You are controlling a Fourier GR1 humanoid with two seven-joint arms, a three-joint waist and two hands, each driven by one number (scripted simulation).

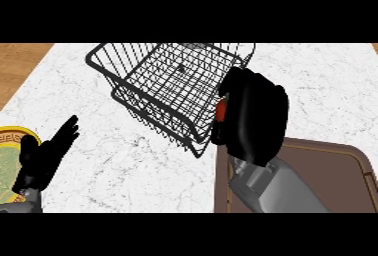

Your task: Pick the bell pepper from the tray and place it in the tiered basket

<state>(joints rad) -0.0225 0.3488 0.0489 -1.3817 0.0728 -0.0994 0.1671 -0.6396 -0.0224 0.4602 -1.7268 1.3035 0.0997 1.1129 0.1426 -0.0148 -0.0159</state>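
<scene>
One red sliver of pepper (pixel 220 111) visible at the thumb side of the right hand (pixel 255 115), otherwise buried in curled fingers clamped round it. Probably light and hollow, with a smooth skin apt to slip and walls that give if squeezed; best gripped round the broad body, not the stem. Held beyond the tray's far edge, against the basket's near corner. Basket (pixel 151 107) up-left of the hand, tray (pixel 339 175) beneath the wrist. Left hand (pixel 40 157) well off to the left, open, resting by a plate (pixel 11 137).
</scene>
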